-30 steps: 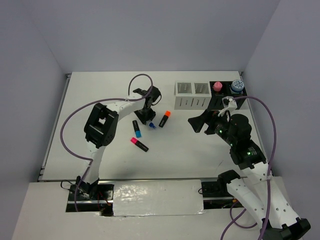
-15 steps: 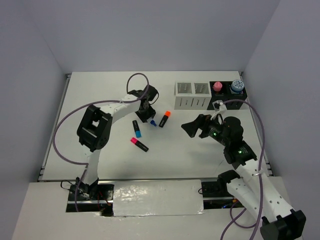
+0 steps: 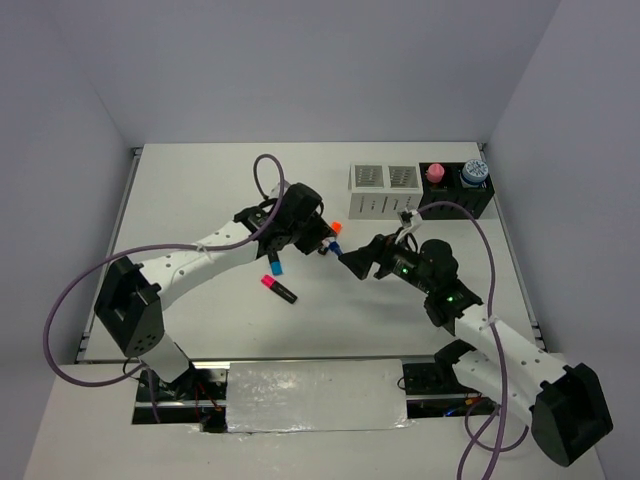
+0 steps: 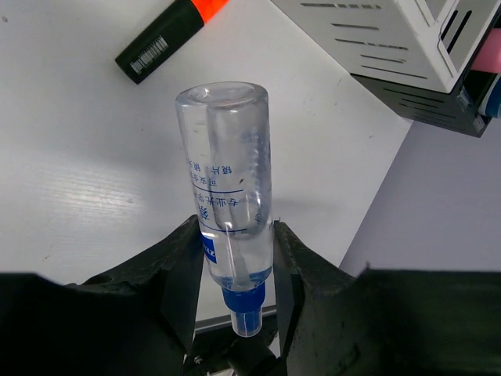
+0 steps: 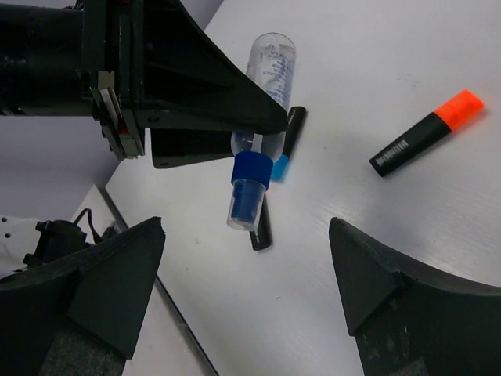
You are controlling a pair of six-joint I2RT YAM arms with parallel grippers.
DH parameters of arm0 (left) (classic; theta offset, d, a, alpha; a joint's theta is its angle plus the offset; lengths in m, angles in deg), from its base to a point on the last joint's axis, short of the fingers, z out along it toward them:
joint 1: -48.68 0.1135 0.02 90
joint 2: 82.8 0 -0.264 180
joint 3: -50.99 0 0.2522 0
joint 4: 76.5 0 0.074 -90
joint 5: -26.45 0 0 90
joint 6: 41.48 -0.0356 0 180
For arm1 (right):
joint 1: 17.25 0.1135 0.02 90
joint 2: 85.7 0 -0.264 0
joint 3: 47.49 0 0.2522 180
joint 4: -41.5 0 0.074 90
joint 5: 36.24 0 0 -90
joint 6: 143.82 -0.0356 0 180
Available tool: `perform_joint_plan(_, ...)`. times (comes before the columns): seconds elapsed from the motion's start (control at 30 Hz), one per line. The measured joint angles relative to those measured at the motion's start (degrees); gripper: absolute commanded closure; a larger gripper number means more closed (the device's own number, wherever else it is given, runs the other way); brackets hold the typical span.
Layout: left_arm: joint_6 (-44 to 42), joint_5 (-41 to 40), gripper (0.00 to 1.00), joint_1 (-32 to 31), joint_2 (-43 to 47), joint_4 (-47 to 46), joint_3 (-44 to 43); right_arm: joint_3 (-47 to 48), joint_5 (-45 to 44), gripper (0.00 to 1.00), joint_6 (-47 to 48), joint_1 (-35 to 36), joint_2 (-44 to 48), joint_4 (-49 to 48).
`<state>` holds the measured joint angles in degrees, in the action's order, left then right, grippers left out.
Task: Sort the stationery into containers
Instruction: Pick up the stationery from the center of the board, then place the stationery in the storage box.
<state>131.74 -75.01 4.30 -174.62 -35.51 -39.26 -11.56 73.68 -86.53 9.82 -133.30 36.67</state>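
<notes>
Both arms have swung inward since the earlier frame; the left gripper [image 4: 235, 235] has lifted a clear blue-capped bottle [image 4: 225, 149] off the table, and the right gripper [image 5: 246, 231] has come away from the black containers [image 3: 470, 203] to meet it. Taking the left white container [image 3: 366, 190] as the mark, the bottle hangs on its near side and slightly to its left, near the orange-capped highlighter [image 4: 168, 35] lying there; the left fingers are clamped on the bottle's lower body by the cap; the right fingers stand wide apart, holding nothing. The bottle's long axis runs across the left fingers, cap out toward the right gripper; from the right wrist, the capped end tilts toward the gap between the right fingers; a handover looks likely, the right gripper being nearer than any container, and it would need to close across that axis.
</notes>
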Motion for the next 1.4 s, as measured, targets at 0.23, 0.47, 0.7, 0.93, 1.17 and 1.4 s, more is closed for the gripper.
perform_joint_plan(0.23,1.4,-0.1,1.0,-2.4,0.0,-1.1,0.0,1.6,-4.5,0.12,-0.9,4.1,-4.6,-2.8)
perform_joint_plan(0.47,3.2,-0.2,1.0,-3.9,0.0,-2.6,0.0,1.8,-12.5,0.23,-2.8,8.0,-6.4,-6.8)
perform_joint_plan(0.7,5.6,-1.2,1.0,-4.6,0.2,-4.9,0.0,0.9,-18.1,0.31,-4.3,9.7,-7.7,-12.3)
perform_joint_plan(0.93,7.1,-1.9,1.0,-4.9,0.2,-5.8,0.0,0.9,-22.9,0.35,-5.1,11.5,-10.9,-15.1)
perform_joint_plan(1.17,7.2,-2.4,1.0,-5.0,0.3,-6.7,0.0,-0.3,-26.6,0.52,-5.2,12.1,-12.0,-18.8)
perform_joint_plan(1.4,7.2,-3.2,0.98,-5.2,0.9,-8.0,0.9,-0.8,-26.9,1.0,-3.2,12.1,-13.5,-21.6)
